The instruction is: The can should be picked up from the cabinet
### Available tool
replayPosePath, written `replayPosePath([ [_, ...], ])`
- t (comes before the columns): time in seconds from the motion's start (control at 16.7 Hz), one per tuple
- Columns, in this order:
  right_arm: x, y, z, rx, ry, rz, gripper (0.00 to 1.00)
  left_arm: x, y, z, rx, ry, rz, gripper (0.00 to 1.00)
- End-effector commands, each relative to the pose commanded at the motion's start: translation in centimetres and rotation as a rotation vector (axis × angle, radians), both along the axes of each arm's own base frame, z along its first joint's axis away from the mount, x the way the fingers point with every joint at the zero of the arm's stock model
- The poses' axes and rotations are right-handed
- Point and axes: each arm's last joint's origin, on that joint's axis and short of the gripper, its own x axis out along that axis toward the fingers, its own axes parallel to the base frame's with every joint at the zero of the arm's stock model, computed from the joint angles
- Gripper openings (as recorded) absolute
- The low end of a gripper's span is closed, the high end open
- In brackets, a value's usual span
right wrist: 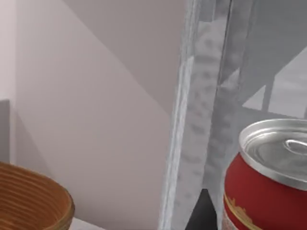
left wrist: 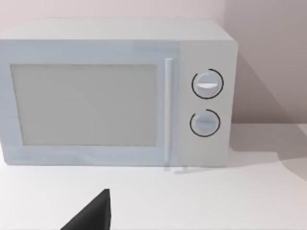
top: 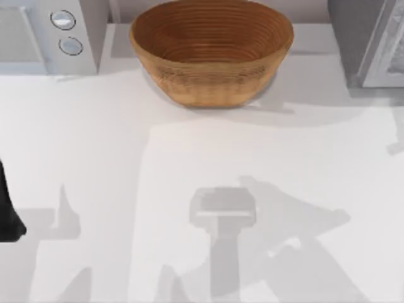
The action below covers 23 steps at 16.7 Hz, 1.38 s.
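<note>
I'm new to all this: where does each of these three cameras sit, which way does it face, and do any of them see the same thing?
Top view: above the table, looking down at the basket; a dark bit of the left arm shows at the left edge.
Left wrist view: on the left arm, facing the microwave; a dark tip of the left hand shows.
Right wrist view: on the right arm, close to the red can by the cabinet; a dark part of the right hand shows.
Shared: the top and right wrist views both show the basket; the top and left wrist views both show the microwave.

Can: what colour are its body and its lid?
The can has a red body and silver lid, clearest in the right wrist view.
</note>
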Motion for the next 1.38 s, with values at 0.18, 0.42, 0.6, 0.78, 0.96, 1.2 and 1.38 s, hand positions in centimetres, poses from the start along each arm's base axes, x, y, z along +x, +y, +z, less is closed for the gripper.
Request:
replayPosePath([
  [0.18, 4.5, -4.6, -3.8, -0.008, 0.055, 0.108, 0.0, 0.0, 0.0, 0.0, 0.0, 0.0, 0.0, 1.0],
  [0.42, 7.9, -9.9, -12.0, 0.01, 0.131, 0.23, 0.0, 0.0, 0.0, 0.0, 0.0, 0.0, 0.0, 1.0],
  [0.6, 8.5, -12.3, -17.5, 0.019, 0.16, 0.295, 0.0, 0.0, 0.0, 0.0, 0.0, 0.0, 0.0, 1.0],
  [0.78, 8.4, -13.5, -21.0, 0.02, 0.17, 0.335, 0.0, 0.0, 0.0, 0.0, 0.0, 0.0, 0.0, 1.0],
  [0.96, 8.3, -13.8, -22.1, 0.019, 0.173, 0.347, 0.0, 0.0, 0.0, 0.0, 0.0, 0.0, 0.0, 1.0],
  [1.2, 8.4, -13.5, -22.2, 0.025, 0.177, 0.351, 0.0, 0.0, 0.0, 0.0, 0.0, 0.0, 0.0, 1.0],
  [1.38, 9.2, -12.9, -22.4, 0.022, 0.174, 0.349, 0.0, 0.0, 0.0, 0.0, 0.0, 0.0, 0.0, 1.0],
])
